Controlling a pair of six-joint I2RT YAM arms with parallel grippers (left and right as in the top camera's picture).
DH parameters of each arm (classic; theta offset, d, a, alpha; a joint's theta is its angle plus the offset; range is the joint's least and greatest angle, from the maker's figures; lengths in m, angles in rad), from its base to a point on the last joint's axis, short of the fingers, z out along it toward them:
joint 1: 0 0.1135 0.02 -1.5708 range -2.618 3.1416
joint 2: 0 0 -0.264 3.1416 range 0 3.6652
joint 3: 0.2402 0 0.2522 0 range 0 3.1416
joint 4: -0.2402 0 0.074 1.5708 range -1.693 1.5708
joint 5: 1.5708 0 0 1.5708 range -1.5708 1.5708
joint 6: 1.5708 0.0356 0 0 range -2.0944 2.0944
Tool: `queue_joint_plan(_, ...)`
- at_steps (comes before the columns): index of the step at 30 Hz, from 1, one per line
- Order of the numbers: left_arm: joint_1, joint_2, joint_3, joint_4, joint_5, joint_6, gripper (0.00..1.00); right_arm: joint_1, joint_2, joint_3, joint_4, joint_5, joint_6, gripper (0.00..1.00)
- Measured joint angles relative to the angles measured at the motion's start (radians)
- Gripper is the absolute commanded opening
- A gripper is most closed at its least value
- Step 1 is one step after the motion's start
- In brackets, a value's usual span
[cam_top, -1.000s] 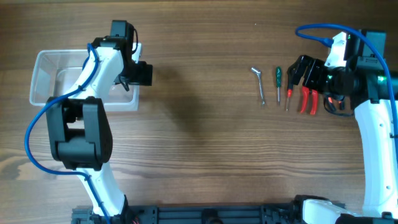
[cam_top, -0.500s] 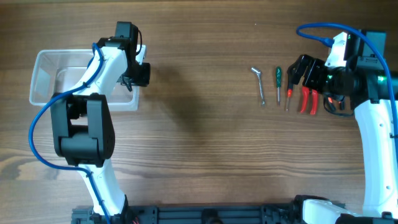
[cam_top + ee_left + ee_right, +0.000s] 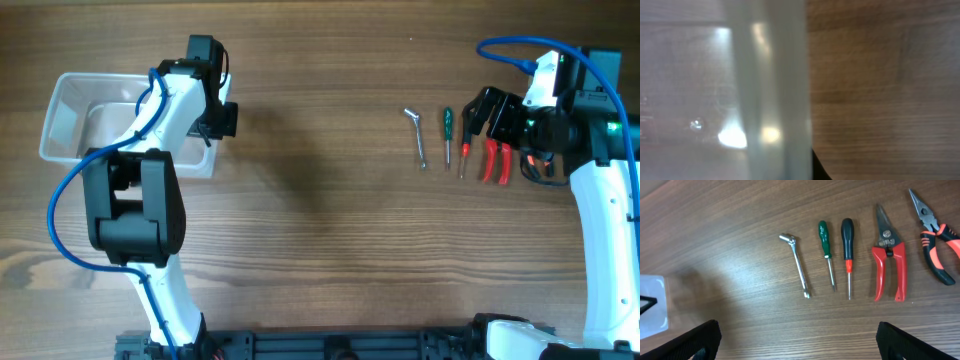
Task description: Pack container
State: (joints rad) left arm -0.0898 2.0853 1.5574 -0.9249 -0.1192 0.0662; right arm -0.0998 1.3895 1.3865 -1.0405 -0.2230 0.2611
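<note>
The container [image 3: 68,118], far left on the table [image 3: 320,220], is shifted left and tipped slightly since a second ago, its right rim apparently pinched by the left gripper [image 3: 222,118]. The right gripper [image 3: 797,326] is held wide open, empty, over the tools [image 3: 847,235]. Nothing's packed yet.

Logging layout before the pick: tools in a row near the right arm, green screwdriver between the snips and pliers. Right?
Not quite. The row near the right arm holds, but the green screwdriver lies between the wrench and the black screwdriver, not between the snips and pliers. The right wrist view shows it.
</note>
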Motion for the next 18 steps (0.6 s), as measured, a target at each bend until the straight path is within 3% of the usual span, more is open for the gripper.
queue_joint_plan(10,-0.001,0.029,0.139,-0.225,-0.025,-0.087,0.04,0.000,0.000,0.000,0.011,0.000,0.000,1.00)
queue_joint_plan(18,-0.079,0.029,0.378,-0.344,-0.065,-0.167,0.04,0.000,0.000,0.000,0.023,0.000,0.000,1.00)
